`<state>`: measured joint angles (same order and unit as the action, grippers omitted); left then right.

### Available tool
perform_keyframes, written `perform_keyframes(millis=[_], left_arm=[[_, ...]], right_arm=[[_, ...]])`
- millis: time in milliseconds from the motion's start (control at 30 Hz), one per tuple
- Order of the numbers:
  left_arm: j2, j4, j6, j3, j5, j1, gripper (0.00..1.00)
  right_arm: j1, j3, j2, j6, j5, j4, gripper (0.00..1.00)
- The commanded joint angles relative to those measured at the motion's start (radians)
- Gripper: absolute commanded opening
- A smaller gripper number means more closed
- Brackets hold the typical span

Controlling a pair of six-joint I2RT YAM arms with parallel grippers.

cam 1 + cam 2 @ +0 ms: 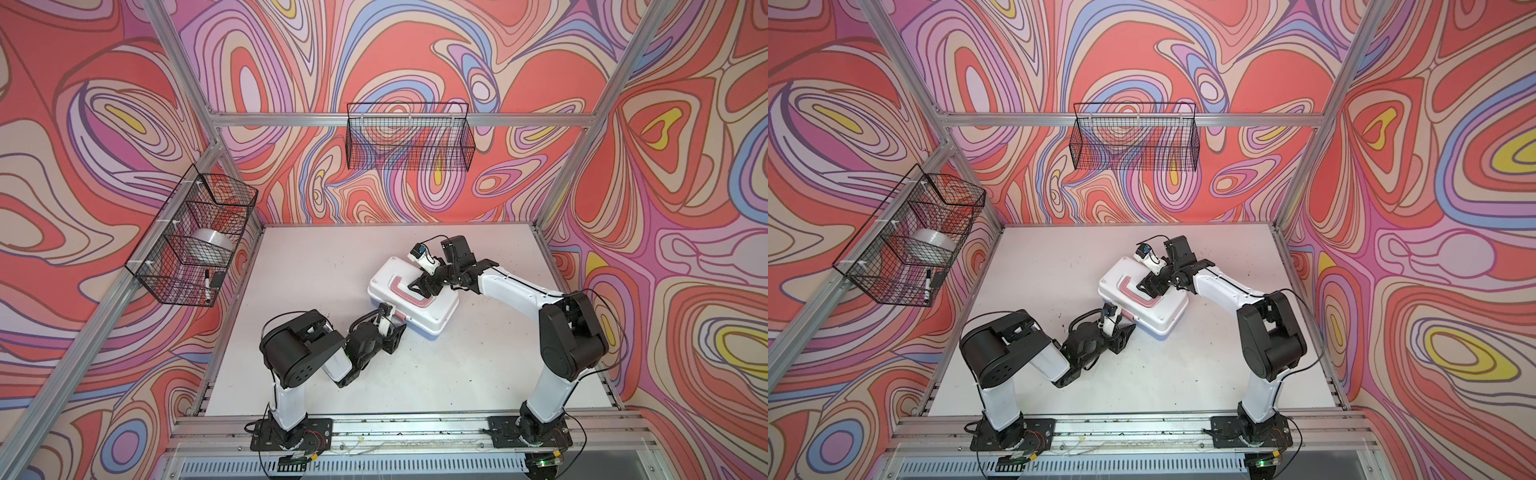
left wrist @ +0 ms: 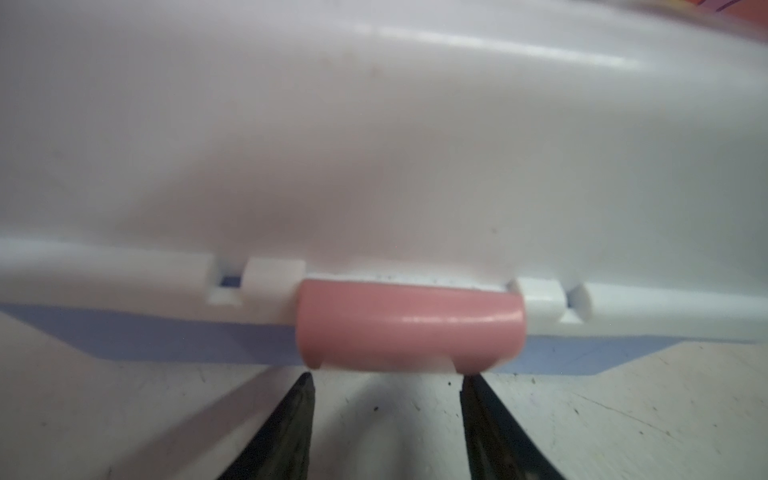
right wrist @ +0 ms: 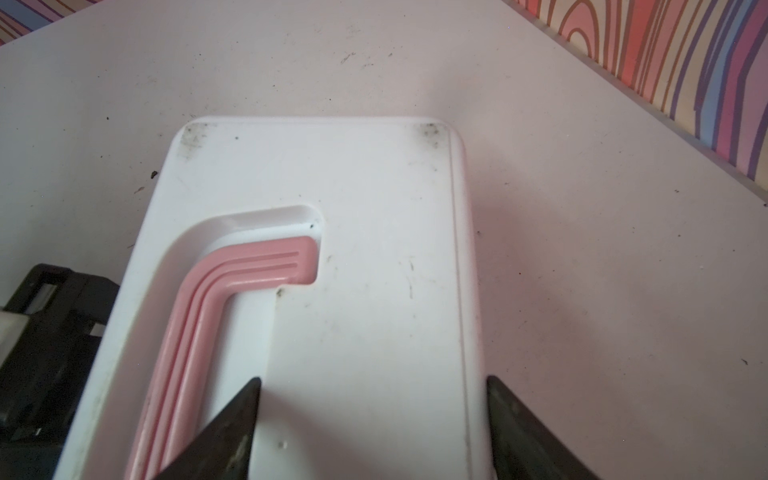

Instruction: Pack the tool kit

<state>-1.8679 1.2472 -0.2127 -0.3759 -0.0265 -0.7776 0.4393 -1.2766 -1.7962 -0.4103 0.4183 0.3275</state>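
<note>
On the white table (image 1: 311,374) sits one shut tool kit (image 1: 440,309); left claw (image 2: 387,376) and right claw (image 3: 374,379) both gape.

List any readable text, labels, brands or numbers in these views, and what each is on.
No text can be read in any view.
tool kit lid, pink handle, pink latch: plain, no print seen.
marker in the side wire basket: any print is too small to read.
</note>
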Motion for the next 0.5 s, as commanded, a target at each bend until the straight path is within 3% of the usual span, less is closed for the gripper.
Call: perform_keyframes(millis=[0,467], left_arm=[[-0.017,0.071,0.018,-0.017,0.005,-0.003,0.58],[-0.032,0.062,0.035,-0.048,0.009,-0.003,0.51]], right_arm=[[0.026,0.080,-0.099,-0.054,-0.061,0.285,0.74],[0.026,0.076,-0.106,-0.056,-0.069,0.289,0.74]])
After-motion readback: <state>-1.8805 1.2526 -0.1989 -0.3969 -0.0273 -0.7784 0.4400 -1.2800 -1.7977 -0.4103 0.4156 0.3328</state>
